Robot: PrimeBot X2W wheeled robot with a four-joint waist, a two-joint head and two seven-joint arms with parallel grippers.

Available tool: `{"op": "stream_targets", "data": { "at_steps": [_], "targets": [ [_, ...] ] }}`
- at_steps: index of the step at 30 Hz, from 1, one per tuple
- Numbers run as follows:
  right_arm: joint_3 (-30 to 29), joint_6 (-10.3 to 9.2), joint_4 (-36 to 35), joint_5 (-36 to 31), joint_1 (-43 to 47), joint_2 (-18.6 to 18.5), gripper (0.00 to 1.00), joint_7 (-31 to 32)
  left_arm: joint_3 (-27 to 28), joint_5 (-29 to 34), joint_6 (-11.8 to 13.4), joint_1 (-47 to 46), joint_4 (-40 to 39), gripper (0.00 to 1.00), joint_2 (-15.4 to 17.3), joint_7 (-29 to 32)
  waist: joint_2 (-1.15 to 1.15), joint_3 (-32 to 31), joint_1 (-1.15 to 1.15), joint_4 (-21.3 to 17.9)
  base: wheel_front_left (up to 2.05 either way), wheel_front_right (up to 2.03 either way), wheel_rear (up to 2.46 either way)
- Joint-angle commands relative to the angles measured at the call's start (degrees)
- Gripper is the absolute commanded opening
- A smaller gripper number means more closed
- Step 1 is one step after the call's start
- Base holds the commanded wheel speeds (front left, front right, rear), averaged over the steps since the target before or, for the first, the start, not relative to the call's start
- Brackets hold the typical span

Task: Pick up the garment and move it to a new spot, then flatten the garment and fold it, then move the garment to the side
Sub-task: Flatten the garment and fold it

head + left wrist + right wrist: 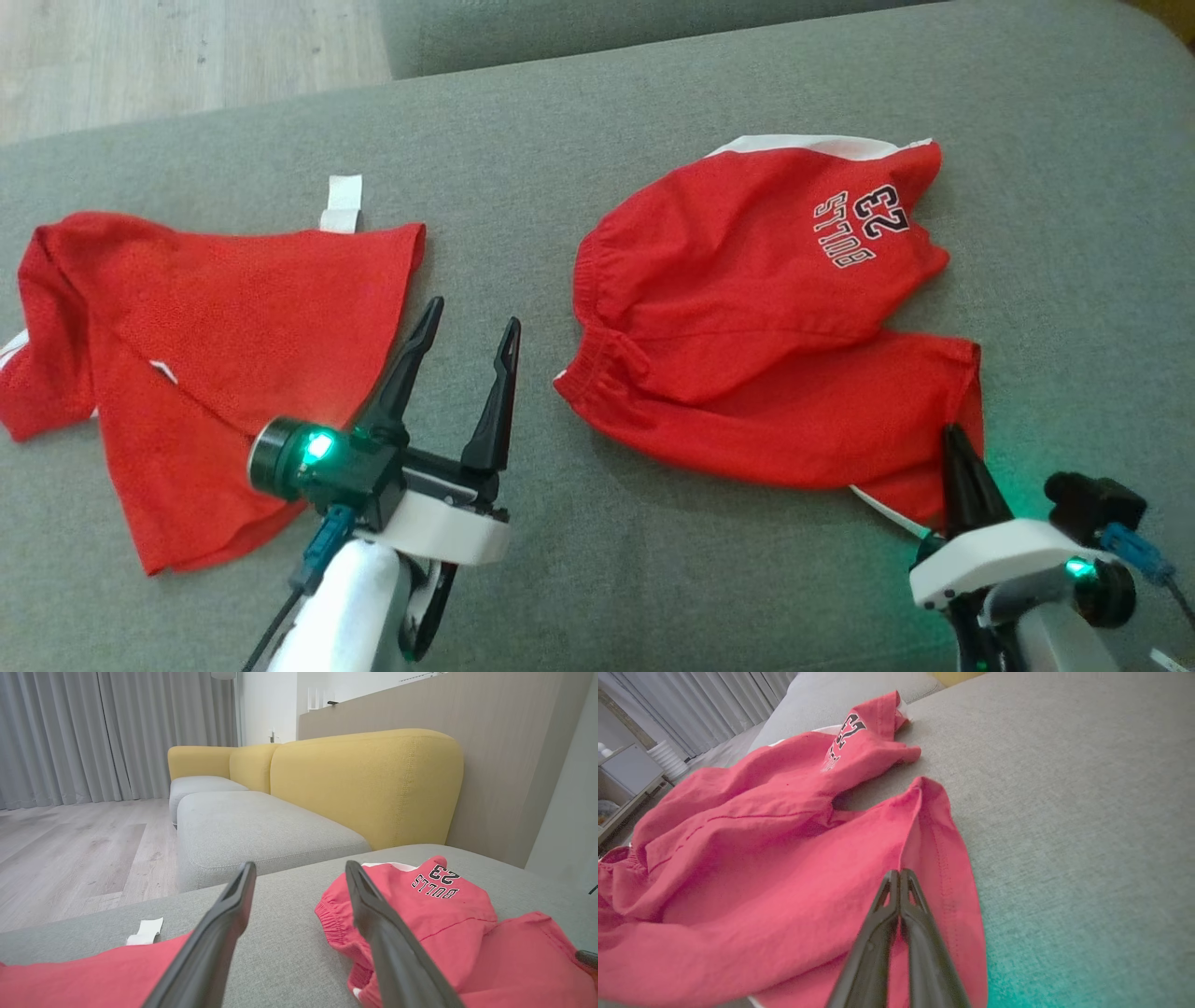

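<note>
A pale wooden floor point(70, 849) is being shown beyond the furniture, with grey curtains point(93, 732) hanging at its far side. The grey seat cushion point(653, 579) is being used as the work surface, and both pieces of clothing are being carried on it. A yellow backrest point(364, 784) is being shown behind the neighbouring grey seat in the left wrist view.

The red shirt point(215, 327) is being supported on the left part of the cushion. It is spread out with creases, and one edge is folded over. The red shorts point(747, 308) are being supported on the right part, well apart from the shirt. They are crumpled, the elastic waistband is turned toward the middle of the cushion, and the lettering "BULLS 23" is being shown upside down on the far leg in the head view.

The left gripper point(473, 315) is being held between the two garments with its fingers spread wide, just beside the right-hand edge of the shirt. The right gripper point(899, 873) is being held with its fingers pressed together, the tips set on the hem of the near leg of the shorts. Whether cloth is being caught between them cannot be told from these views.

A small white tag point(343, 201) is being shown on the cushion, touching the far edge of the shirt.
</note>
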Motion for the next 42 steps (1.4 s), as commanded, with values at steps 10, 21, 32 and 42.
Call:
{"op": "stream_targets", "data": {
  "at_steps": [10, 21, 32, 42],
  "targets": [
    [-5.18, -0.04, -7.18, -1.66, -6.20, -0.82, 0.00, 3.00, 0.90, 0.12, -0.14, -1.48, -1.87, 1.00, -0.03, -0.29, 0.00, 0.30, 0.00, 1.24, 0.00, 0.00, 0.00],
    [-14.26, -0.04, -5.84, -8.49, -11.41, -3.28, 0.00, 7.54, -0.04, -0.61, 0.16, -3.19, -2.01, 1.00, -0.03, -0.29, 0.00, 2.40, 0.00, 4.93, 0.00, 0.00, 0.00],
    [-16.04, -0.04, -5.69, -14.94, -11.71, -1.45, 1.00, 2.18, 0.60, -0.56, 0.71, -3.08, -2.29, 1.00, 0.02, -0.29, 0.00, 1.94, 0.00, 3.21, 0.00, 0.00, 0.00],
    [-9.29, -0.04, -13.95, -11.17, -1.80, -0.38, 1.00, -5.05, 1.63, -0.47, 0.58, -2.04, -2.67, 1.00, 0.14, -0.29, 0.00, -0.03, 0.00, -1.84, 0.00, 0.00, 0.00]
  ]
}}
